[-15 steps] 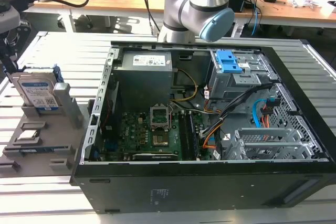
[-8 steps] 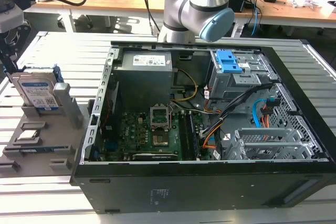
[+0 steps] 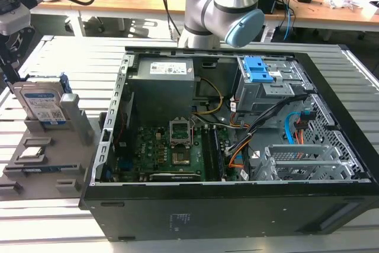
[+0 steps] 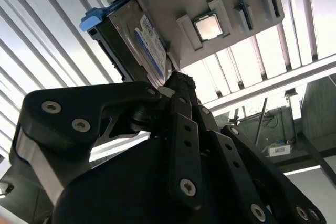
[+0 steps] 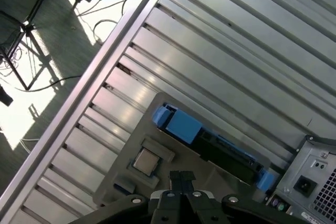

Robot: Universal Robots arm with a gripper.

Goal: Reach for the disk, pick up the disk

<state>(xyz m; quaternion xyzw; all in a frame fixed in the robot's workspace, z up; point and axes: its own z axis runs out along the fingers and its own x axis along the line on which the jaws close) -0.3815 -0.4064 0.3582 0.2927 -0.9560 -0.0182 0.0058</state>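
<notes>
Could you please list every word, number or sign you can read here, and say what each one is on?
No text can be read with confidence.
On the disk: a white label with a blue band and barcodes, print too small to read.
On the power supply: a white label, print too small to read.

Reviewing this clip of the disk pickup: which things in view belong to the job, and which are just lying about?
Job in hand:
- disk, standing upright in the grey holder tray
- gripper, close to the disk

Lying about:
- square silver chip on the same tray
- open computer case
- blue bracket in the case's drive bay
- motherboard
</notes>
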